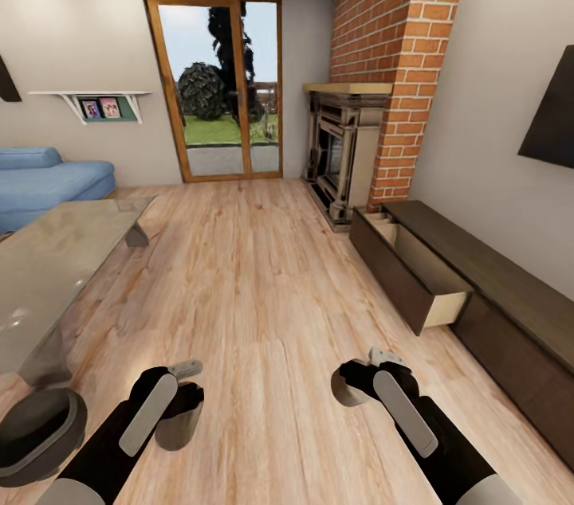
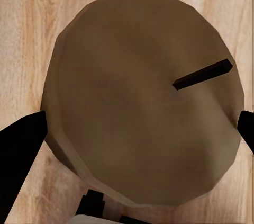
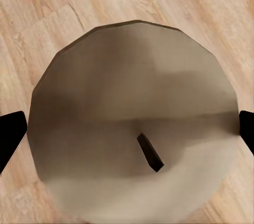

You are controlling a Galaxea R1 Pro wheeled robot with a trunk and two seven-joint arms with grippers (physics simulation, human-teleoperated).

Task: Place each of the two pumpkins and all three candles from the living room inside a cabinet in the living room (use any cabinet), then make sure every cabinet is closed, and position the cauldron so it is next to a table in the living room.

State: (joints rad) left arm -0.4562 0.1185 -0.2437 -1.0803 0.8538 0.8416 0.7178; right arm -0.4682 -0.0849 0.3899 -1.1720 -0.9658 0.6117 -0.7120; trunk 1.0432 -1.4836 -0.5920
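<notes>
I carry one short tan-beige wax candle with a dark wick (image 2: 143, 97) in my left pincer (image 1: 185, 401) and a second candle of the same kind (image 3: 135, 123) in my right pincer (image 1: 351, 385). Each pincer is pinching its candle across the round body: in both wrist views a black finger (image 2: 21, 144) presses the rim on either side, with the wood plank floor (image 1: 263, 274) beneath.

Step in hand, as I judge it: delivery of both candles to the long low dark-brown wooden cabinet (image 1: 494, 290) along the right wall. One pulled-out drawer with a pale beige interior (image 1: 422, 266) stands open, ahead and to the right, well apart from both pincers.

Procedure:
1. Bring the base near the drawer before reaching.
2. Keep both wicks upward; do not slacken either grip in transit.
3. Lower the right candle fully past the drawer rim, then part the fingers. Repeat with the left.
4. Set the candles apart from each other so that the second does not topple the first.
5. Push the drawer front flush afterwards.

Arm pose: both forearms extend forward and low over the floor, wrists bent down, pincers well apart.

The squat matte-black cauldron (image 1: 40, 425) sits on the floor at near left, just beside the greyish glass-topped low surface (image 1: 56, 258).
</notes>
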